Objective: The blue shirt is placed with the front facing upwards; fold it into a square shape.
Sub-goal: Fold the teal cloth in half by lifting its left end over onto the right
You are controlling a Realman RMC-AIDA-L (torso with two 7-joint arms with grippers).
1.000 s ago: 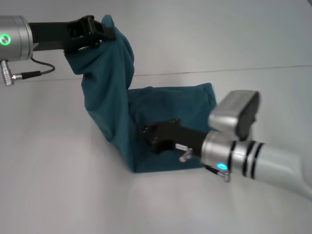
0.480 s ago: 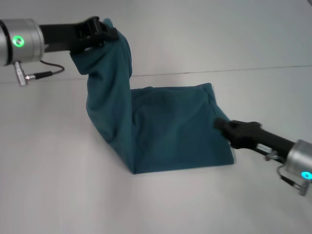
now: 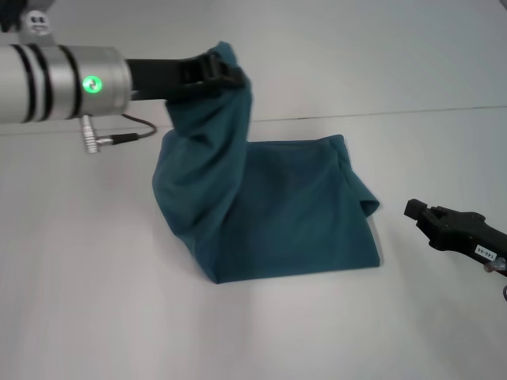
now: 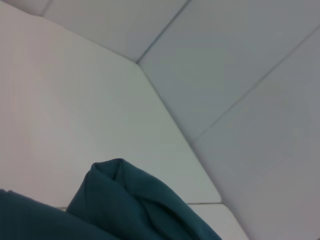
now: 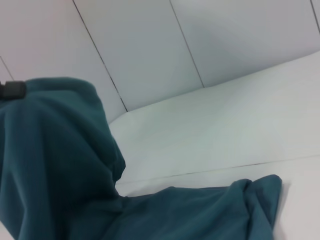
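the blue shirt (image 3: 277, 214) is already doubled into a narrow panel lying near the middle of the tabletop (image 3: 95, 301), its lower edge fairly straight toward the near edge. one end of it is lifted off the surface: the left gripper (image 3: 224, 73) pinches a bunched fold of the cloth and holds it high over the far-left part of the table, so the fabric hangs down in a slack, twisted drape to the flat part. judging by this, the fold now in hand is not yet laid down, and the raised end has to be brought over the flat panel and smoothed before the shape reads as a square.

the right gripper (image 3: 418, 212) sits low near the right edge, just beside the shirt but apart from it; its fingers are shut.

the cloth is soft, matt, dark teal knit with rounded creases; no lettering shows. the tabletop is smooth, pale and plain.
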